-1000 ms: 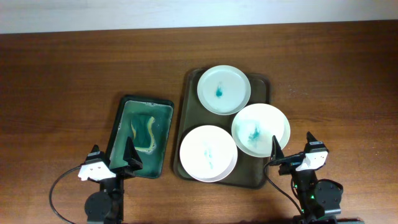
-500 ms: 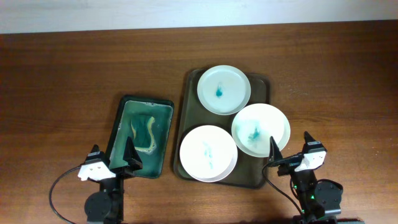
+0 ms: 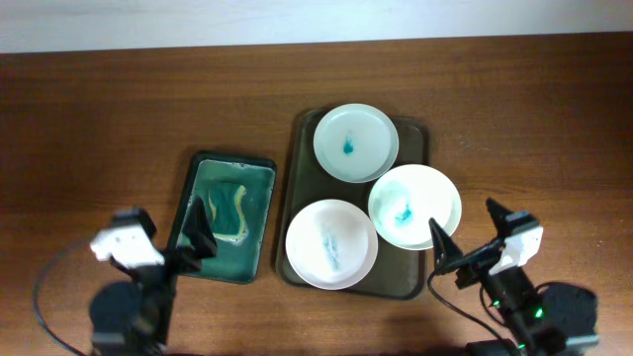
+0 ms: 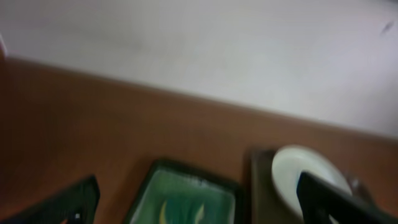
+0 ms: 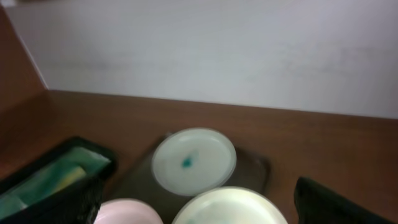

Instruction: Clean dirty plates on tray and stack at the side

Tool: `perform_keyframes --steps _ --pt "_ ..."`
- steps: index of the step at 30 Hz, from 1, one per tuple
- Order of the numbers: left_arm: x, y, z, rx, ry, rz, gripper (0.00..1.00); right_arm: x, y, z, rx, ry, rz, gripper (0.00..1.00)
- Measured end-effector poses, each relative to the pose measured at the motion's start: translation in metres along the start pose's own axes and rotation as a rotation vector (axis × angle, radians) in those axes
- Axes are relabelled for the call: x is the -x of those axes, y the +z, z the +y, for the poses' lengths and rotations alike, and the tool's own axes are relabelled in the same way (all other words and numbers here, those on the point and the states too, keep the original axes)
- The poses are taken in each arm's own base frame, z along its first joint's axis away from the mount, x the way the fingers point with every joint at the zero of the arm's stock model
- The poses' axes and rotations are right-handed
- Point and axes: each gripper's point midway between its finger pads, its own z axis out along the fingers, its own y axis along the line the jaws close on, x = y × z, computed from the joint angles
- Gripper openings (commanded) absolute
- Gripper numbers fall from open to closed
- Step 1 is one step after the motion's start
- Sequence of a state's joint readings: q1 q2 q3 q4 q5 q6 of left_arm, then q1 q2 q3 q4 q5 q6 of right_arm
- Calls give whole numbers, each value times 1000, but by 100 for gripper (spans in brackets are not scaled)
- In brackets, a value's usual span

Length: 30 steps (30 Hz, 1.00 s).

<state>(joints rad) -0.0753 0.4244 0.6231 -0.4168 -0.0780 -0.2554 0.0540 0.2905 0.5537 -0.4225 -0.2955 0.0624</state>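
Three white plates lie on the dark olive tray [image 3: 297, 148]. The far plate [image 3: 356, 142] has a small teal spot, the right plate [image 3: 414, 206] a teal smear, and the near-left plate [image 3: 331, 243] faint teal streaks. My left gripper [image 3: 168, 242] is open and empty at the near edge of the green basin. My right gripper [image 3: 473, 232] is open and empty, just off the tray's near right corner. The right wrist view shows the far plate [image 5: 194, 162], the right plate [image 5: 230, 208] and open jaws [image 5: 199, 208]. The left wrist view is blurred and shows open jaws [image 4: 199, 208].
A green basin [image 3: 193, 173] with a teal, yellow-edged sponge [image 3: 229, 213] sits left of the tray; it also shows in the left wrist view [image 4: 186, 193]. A white wall runs along the table's far edge [image 3: 316, 35].
Both arms have lifted from their rest pose. The left gripper rose with one finger over the basin's near edge. The right gripper turned slightly. The plates have not moved.
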Motion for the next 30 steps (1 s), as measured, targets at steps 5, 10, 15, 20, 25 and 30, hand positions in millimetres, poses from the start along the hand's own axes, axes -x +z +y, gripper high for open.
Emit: perform_keyframes --steps 5,10,15,20,25,30 --pt "24 31 -9 84 31 324 99 12 30 2 35 136 415 98" --pt "-22 75 -4 136 48 601 100 -27 75 -6 58 259 721 98" --pt "-99 100 10 189 61 907 63 -73 91 -3 108 363 912 88" --pt "-195 134 24 221 53 1183 51 -67 89 1 126 366 896 82" --pt "-250 140 25 202 8 1335 0 -66 89 1 127 363 888 82" --pt "-252 140 15 170 -8 1376 30 -66 89 1 128 363 889 83"
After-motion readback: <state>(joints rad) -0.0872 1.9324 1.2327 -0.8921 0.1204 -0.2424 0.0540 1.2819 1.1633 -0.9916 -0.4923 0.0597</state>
